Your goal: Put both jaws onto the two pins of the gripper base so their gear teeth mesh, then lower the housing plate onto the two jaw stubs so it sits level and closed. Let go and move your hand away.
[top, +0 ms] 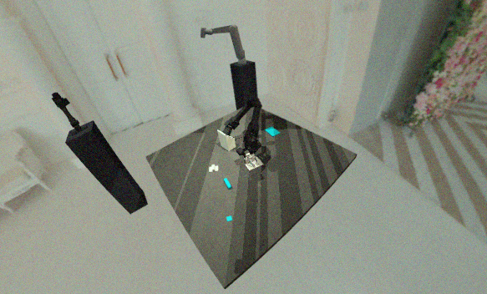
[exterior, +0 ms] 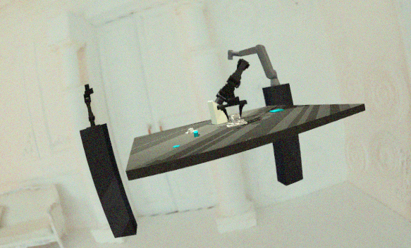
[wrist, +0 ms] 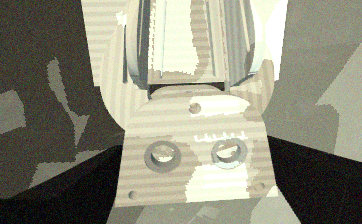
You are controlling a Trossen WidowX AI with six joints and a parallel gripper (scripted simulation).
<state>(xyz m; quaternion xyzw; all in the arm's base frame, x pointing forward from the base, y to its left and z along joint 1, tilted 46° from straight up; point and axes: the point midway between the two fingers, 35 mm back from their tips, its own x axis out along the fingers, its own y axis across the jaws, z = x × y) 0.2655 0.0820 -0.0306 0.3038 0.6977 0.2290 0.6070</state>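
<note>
My gripper (top: pixel 252 155) (exterior: pixel 235 118) (wrist: pixel 191 148) is shut on the cream housing plate (wrist: pixel 197 122), one dark finger at each side edge. The plate has two round ringed holes, small corner holes and a rounded far edge. The pale gripper base (top: pixel 253 165) (exterior: pixel 236 124) (wrist: pixel 102 60) lies on the table beneath it. Two long grey-edged parts that look like the jaws, left (wrist: pixel 138 45) and right (wrist: pixel 249 45), flank a ribbed middle part beyond the plate. The plate hides the pins, stubs and gear teeth. Whether it touches the stubs or sits level cannot be told.
A tall cream block (top: pixel 226 141) (exterior: pixel 217 113) stands close beside the gripper. A small white piece (top: pixel 213 168) (exterior: pixel 191 130), a cyan bar (top: pixel 227 183) (exterior: pixel 196 134), a small cyan square (top: pixel 229 218) (exterior: pixel 176 146) and a cyan plate (top: pixel 272 131) (exterior: pixel 276 110) are on the striped table.
</note>
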